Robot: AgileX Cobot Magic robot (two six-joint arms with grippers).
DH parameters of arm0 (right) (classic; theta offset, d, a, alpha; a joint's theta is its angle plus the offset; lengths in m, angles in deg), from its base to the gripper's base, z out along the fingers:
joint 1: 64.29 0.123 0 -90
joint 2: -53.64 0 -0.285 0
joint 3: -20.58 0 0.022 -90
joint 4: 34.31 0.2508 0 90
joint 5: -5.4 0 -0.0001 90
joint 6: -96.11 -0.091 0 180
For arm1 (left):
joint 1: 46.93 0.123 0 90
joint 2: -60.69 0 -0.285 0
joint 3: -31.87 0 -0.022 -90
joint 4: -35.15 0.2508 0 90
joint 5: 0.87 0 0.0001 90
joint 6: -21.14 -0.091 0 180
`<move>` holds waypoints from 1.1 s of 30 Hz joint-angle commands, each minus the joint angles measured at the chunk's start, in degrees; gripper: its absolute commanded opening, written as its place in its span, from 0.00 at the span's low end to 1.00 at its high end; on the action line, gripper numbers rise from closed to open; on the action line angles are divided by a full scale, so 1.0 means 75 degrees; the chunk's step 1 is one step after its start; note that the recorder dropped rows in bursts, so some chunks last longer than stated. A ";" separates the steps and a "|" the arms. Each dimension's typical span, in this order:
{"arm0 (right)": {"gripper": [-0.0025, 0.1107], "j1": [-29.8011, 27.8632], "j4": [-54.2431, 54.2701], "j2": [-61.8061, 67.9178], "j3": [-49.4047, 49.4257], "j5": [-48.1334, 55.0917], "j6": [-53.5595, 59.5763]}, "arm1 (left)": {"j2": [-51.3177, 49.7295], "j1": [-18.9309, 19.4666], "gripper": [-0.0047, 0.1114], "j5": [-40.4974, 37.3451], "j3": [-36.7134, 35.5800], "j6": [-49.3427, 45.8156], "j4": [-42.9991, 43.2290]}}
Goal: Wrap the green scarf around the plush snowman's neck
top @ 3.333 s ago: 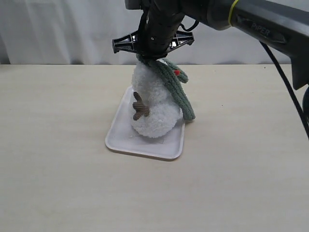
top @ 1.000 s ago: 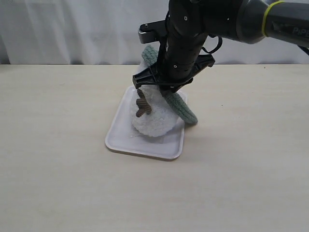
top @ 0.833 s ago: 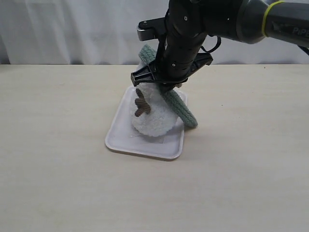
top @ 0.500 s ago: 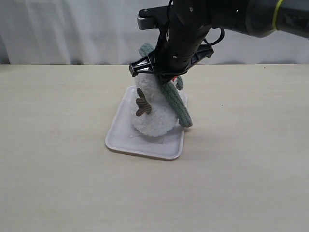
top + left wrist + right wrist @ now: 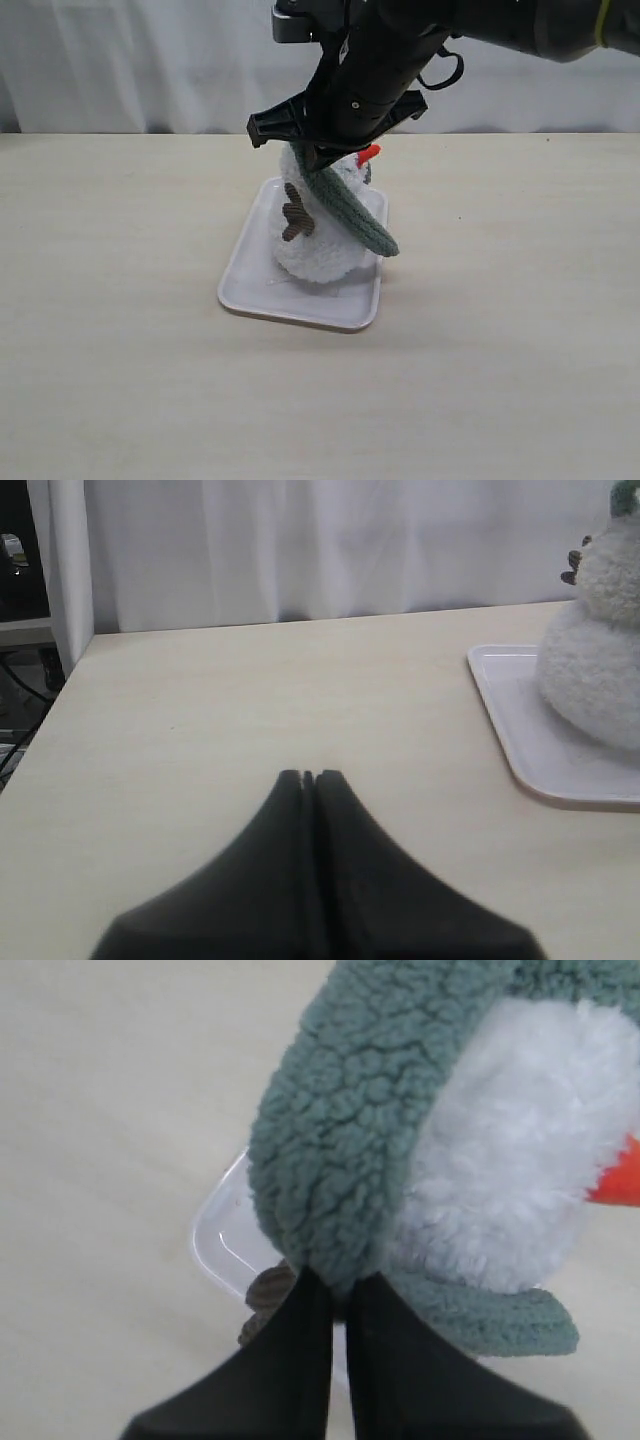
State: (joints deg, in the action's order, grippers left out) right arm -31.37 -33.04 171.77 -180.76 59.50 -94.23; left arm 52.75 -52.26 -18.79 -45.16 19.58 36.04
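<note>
plush snowman (image 5: 318, 245) head hidden behind right gripper (image 5: 338, 1290) | green scarf (image 5: 335, 1150) pinched

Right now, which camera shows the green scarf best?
Right wrist view: the green scarf fills it, curving over the plush snowman, pinched in the right hand. Exterior view: only its tail slanting across the snowman's body; the arm hides the rest. Left wrist view: a green sliver at the frame edge.
</note>
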 commanded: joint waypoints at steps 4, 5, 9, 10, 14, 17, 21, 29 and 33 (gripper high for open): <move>0.06 -0.0011 0.0116 0.0500 0.0018 0.0024 0.0193 | 0.0021 -0.0049 0.04 0.0059 -0.0025 0.0017 -0.0019; 0.06 -0.0011 0.0102 0.0500 0.0018 0.0009 0.0296 | 0.0021 -0.0049 0.04 0.0059 -0.0025 0.0017 -0.0019; 0.06 -0.0011 0.0102 0.0469 0.0001 -0.0024 0.0519 | 0.0021 -0.0049 0.04 0.0059 -0.0025 0.0017 -0.0019; 0.06 -0.0011 0.0019 0.0428 0.0001 -0.0024 0.0557 | 0.0021 -0.0049 0.04 0.0059 -0.0025 0.0017 -0.0019; 0.06 -0.0011 -0.0444 0.0411 0.0001 0.0194 0.0557 | 0.0021 -0.0049 0.04 0.0059 -0.0025 0.0017 -0.0019; 0.06 -0.0011 -0.0510 0.0399 0.0001 0.0253 0.0557 | 0.0021 -0.0049 0.04 0.0059 -0.0025 0.0017 -0.0019; 0.06 -0.0011 -0.0481 0.0361 0.0001 0.0306 0.0607 | 0.0021 -0.0049 0.04 0.0059 -0.0025 0.0017 -0.0019; 0.36 -0.0011 -0.0401 -0.0147 0.0001 0.0459 0.0760 | 0.0021 -0.0049 0.04 0.0059 -0.0025 0.0017 -0.0019; 0.37 -0.0011 -0.0227 -0.0350 0.0001 0.0199 0.0760 | 0.0021 -0.0049 0.04 0.0059 -0.0025 0.0017 -0.0019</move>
State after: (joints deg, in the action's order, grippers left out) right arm -31.37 -35.33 170.38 -180.76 62.66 -89.12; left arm 52.75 -52.26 -18.79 -45.16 19.58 36.04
